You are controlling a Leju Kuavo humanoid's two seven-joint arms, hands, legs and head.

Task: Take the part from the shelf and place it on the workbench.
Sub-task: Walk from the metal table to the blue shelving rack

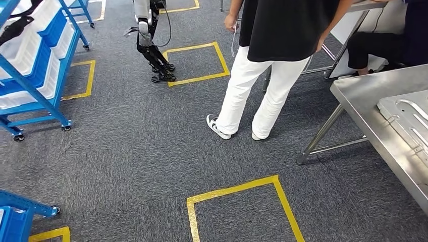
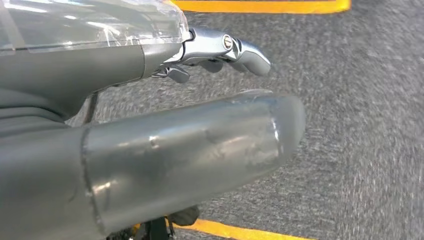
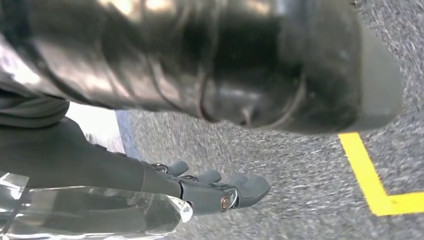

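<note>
**Both hands empty over carpet; part lies on the bench**

Yellow tape forms a square [image 1: 245,209] on the grey carpet [image 1: 136,161] at the lower middle of the head view. At right, a brushed-steel workbench [image 1: 366,113] on thin legs carries a flat pressed-metal part [image 1: 410,118] with raised ribs, lying at the frame's right edge. A person [image 1: 267,60] in a black top, white trousers and white shoes stands beside the bench at top centre. Blue wheeled shelves [image 1: 43,65] holding white trays fill the upper left; another blue frame [image 1: 17,217] sits in the lower left corner. Another robot's legs [image 1: 154,50] stand at top, by a second taped square.

Left wrist view: the left hand [image 2: 200,115] reaches out over coarse carpet, thick grey rounded thumb in front, glossy metal-jointed fingers [image 2: 235,47] extended behind, spread from the thumb and holding nothing.

Right wrist view: the right hand [image 3: 200,150] shows a bulky dark thumb across the top and grey fingers [image 3: 240,190] extended below it, apart and empty, over carpet with a yellow tape corner [image 3: 375,185].
</note>
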